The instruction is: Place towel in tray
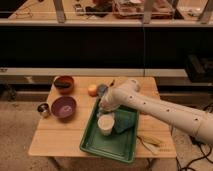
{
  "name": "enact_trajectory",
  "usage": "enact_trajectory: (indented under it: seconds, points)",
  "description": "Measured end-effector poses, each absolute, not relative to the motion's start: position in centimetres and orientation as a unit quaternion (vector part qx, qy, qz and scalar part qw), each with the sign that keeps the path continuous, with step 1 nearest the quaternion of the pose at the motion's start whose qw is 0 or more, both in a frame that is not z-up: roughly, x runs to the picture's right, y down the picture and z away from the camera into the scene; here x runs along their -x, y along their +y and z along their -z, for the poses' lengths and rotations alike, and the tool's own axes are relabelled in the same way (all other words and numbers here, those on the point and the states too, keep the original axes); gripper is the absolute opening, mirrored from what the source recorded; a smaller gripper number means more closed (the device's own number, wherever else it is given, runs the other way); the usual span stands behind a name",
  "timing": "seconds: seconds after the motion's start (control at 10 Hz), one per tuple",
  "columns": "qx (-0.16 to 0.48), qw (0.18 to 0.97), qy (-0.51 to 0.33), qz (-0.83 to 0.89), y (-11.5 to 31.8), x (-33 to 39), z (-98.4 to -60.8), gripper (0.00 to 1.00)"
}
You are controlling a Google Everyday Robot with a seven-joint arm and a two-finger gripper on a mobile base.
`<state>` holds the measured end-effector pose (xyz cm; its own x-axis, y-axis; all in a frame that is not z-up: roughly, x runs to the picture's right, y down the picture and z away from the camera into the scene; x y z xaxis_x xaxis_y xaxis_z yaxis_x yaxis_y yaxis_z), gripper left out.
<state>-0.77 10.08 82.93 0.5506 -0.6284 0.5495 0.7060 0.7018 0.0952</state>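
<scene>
The towel (125, 120) is a teal cloth lying crumpled inside the green tray (116, 148), in its back right part. A white cup (105, 124) stands in the tray just left of the towel. My gripper (103, 106) is at the end of the white arm (155, 109), over the tray's back left edge, just behind the cup and left of the towel. Something hard to make out is held in it.
An orange fruit (92, 90) and a small bluish object (102, 90) sit behind the tray. A purple bowl (63, 106), a brown bowl (63, 84) and a metal cup (43, 109) stand at the left. Yellowish items (149, 141) lie right of the tray.
</scene>
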Motion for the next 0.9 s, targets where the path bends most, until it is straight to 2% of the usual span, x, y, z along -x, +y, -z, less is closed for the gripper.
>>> enact_trajectory:
  seconds: [0.1,0.3,0.4,0.7,0.9]
  points:
    - [0.073,0.877,-0.294,0.374,10.63,0.55,-83.63,0.24]
    - [0.078,0.873,-0.311,0.368,11.13,0.46,-84.33,0.39]
    - [0.080,0.871,-0.318,0.365,10.87,0.61,-84.15,0.53]
    - [0.083,0.872,-0.322,0.359,10.76,0.52,-84.09,0.79]
    - [0.083,0.872,-0.322,0.359,10.75,0.53,-84.08,0.80]
